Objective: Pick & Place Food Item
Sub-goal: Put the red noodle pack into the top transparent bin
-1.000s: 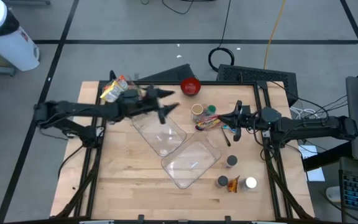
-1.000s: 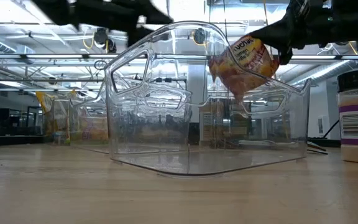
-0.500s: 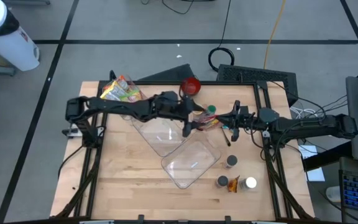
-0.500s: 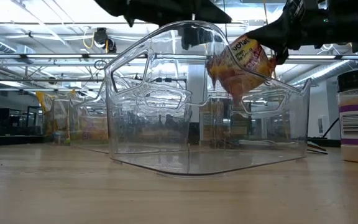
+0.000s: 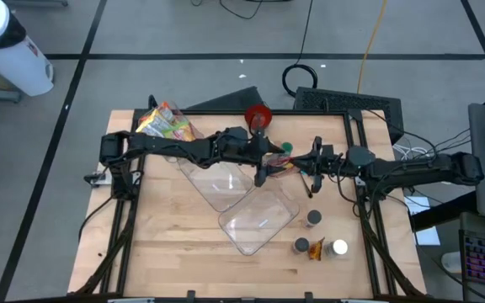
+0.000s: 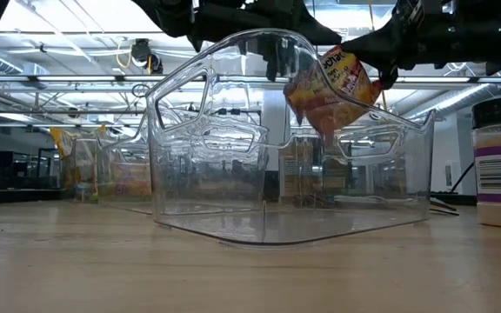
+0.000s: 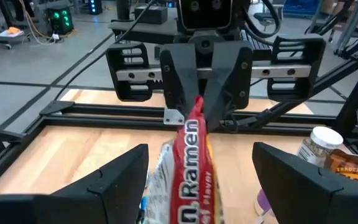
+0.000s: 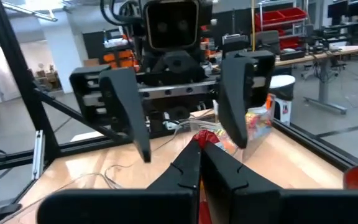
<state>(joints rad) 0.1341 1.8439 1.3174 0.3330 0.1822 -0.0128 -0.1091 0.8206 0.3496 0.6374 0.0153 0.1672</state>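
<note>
since a second ago the left arm has swung from the worktop's [image 5: 175,252] 10 o'clock side toward the centre. its left hand [image 5: 266,166] now reaches the ramen packet [image 5: 283,166], with its fingers [image 7: 114,180] spread on either side. the packet has shifted slightly toward 9 o'clock.

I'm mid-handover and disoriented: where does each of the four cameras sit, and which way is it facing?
High view: overhead, straight down; both arms meet at the ramen packet.
Low view: table height, through the clear bin; arms enter from above.
Left wrist view: faces the right gripper, shut on the packet; own open jaws at bottom.
Right wrist view: faces the left gripper; own shut jaws at bottom.
Shared: the packet appears in all four.
</note>
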